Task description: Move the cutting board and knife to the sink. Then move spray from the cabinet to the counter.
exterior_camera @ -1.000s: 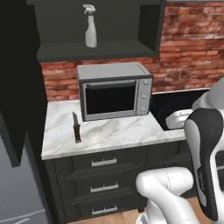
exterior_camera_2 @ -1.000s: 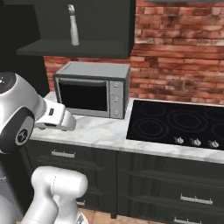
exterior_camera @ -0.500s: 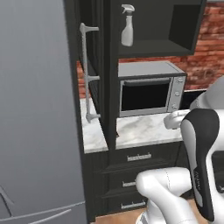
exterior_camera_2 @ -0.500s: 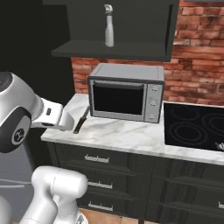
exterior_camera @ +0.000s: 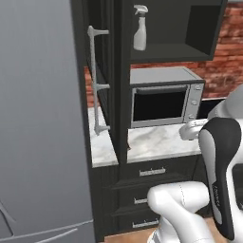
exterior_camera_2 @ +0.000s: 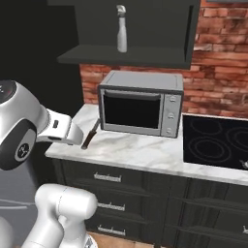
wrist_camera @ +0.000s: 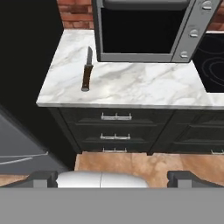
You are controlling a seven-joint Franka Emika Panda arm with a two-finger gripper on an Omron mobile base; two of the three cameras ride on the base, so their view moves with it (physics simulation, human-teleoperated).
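Observation:
The knife (wrist_camera: 87,71), brown handle and dark blade, lies on the left part of the white marble counter (wrist_camera: 144,87), in front of the microwave's left corner; it also lies beside my hand as the knife (exterior_camera_2: 91,133). My gripper (wrist_camera: 113,177) hovers in front of the counter, above the floor, open wide with nothing between its fingertips (wrist_camera: 43,177). The pale spray (exterior_camera: 140,33) stands upright on the shelf of the dark open cabinet (exterior_camera: 190,50), also seen as the spray (exterior_camera_2: 121,35). The cutting board and the sink are out of view.
A steel microwave (exterior_camera_2: 140,102) sits on the counter under the cabinet. A black cooktop (exterior_camera_2: 215,142) lies to its right. A grey fridge (exterior_camera: 38,123) and a dark door with long silver handles (exterior_camera: 96,80) stand at the left. Dark drawers (wrist_camera: 116,127) run below the counter.
The whole scene has slid to the right in both base views, so the camera has moved; the fridge and handled door have come into the left base view. The gripper stays open.

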